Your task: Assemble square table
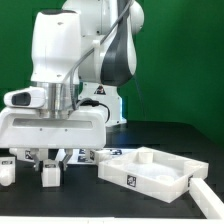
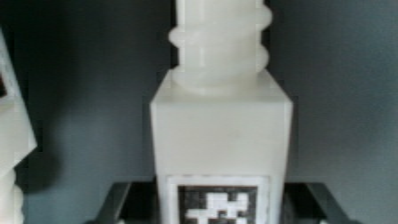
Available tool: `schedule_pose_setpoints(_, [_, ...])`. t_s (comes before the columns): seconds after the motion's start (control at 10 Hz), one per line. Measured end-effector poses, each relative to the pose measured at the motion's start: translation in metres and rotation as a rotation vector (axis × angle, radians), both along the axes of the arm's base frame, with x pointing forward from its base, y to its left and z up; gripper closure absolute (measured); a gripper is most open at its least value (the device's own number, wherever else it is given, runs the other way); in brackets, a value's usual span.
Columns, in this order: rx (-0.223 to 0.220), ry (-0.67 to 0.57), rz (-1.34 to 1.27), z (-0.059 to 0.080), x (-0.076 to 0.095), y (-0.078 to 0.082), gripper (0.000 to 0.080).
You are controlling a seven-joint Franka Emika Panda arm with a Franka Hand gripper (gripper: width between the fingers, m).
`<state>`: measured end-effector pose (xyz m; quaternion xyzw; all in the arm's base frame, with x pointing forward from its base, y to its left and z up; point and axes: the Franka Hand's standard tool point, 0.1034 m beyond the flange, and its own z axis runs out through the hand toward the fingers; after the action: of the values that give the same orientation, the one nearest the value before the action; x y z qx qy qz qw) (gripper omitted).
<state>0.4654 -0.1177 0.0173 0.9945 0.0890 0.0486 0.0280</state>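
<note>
One tabletop (image 1: 150, 172) lies on the worktop (image 1: 190, 140), and four legs show: the middle leg (image 2: 221, 130), a far-left leg (image 1: 5, 173) and two farther back. The claw (image 1: 48, 163) flanks the middle leg, which lies flat to the exterior view's left of the tabletop. It grips the leg.

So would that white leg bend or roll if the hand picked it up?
Probably stiff: the leg looks like thick moulded plastic. Its flat square sides should resist rolling. The smooth surface may slip a little.
</note>
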Motion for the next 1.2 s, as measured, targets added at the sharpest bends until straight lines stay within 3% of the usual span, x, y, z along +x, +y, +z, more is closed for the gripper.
schedule_pose_setpoints(0.1, [0.0,0.0,0.0,0.0,0.0,0.0,0.0521])
schedule_pose_setpoints(0.2, [0.0,0.0,0.0,0.0,0.0,0.0,0.0341])
schedule_pose_setpoints(0.3, [0.0,0.001,0.001,0.0,0.0,0.0,0.022])
schedule_pose_setpoints(0.4, [0.01,0.015,0.013,0.005,0.003,0.005,0.022])
schedule_pose_setpoints(0.5, [0.019,0.025,0.053,0.018,0.011,0.017,0.0164])
schedule_pose_setpoints(0.7, [0.02,0.04,0.163,0.039,0.033,0.058,0.0154])
schedule_pose_setpoints(0.8, [0.019,0.031,0.198,0.042,0.04,0.075,0.015])
schedule_pose_setpoints(0.9, [0.017,-0.031,0.136,0.041,0.039,0.076,0.015])
schedule_pose_setpoints(1.0, [0.017,-0.019,0.136,0.037,0.032,0.075,0.015])
schedule_pose_setpoints(1.2, [0.017,-0.023,0.141,0.038,0.034,0.077,0.015])
